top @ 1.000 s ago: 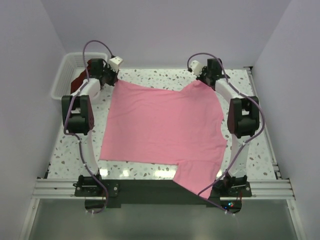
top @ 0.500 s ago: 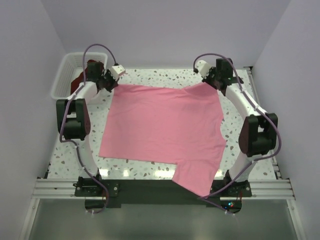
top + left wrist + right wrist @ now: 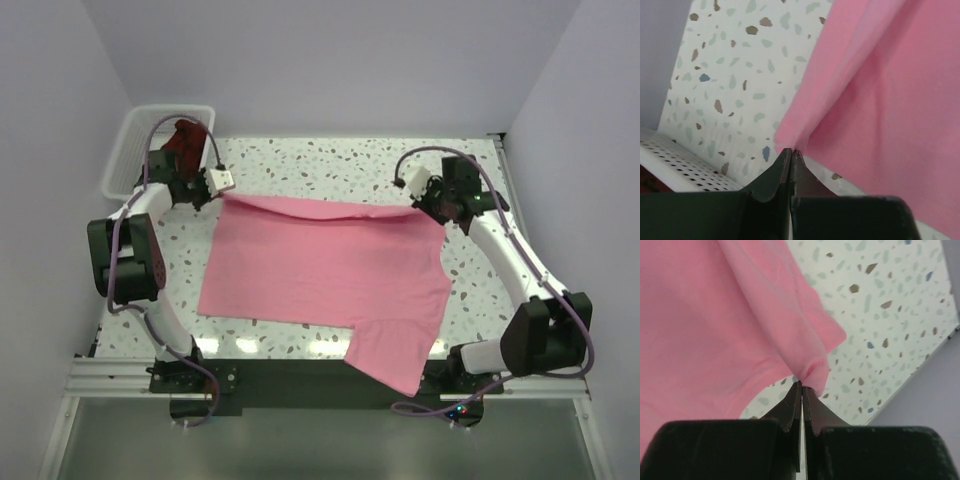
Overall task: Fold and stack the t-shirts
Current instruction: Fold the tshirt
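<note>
Speckled white terrazzo table (image 3: 330, 160), boxed in on three sides by plain pale lilac walls (image 3: 300, 60), with an aluminium rail (image 3: 110, 376) along the near edge. Spread over the middle, the light pink t-shirt (image 3: 320, 270), mostly flat, one sleeve drooping past the near edge beside the right arm's base. Far edge held up off the surface, strung between both grippers and curled over a little. Left gripper (image 3: 791, 151) clenched on the far left corner of the pink cloth; right gripper (image 3: 801, 384) pinched tight on a bunched far right corner. At the far left, a white lattice basket (image 3: 128, 150) with the dark maroon t-shirt (image 3: 183, 138) crumpled in it, partly hidden behind the left arm. Hard to tell how much of that shirt lies inside. Wrist views cropped close: only fingertips, pink folds and a strip of table, plus a sliver of basket rim on the left.
</note>
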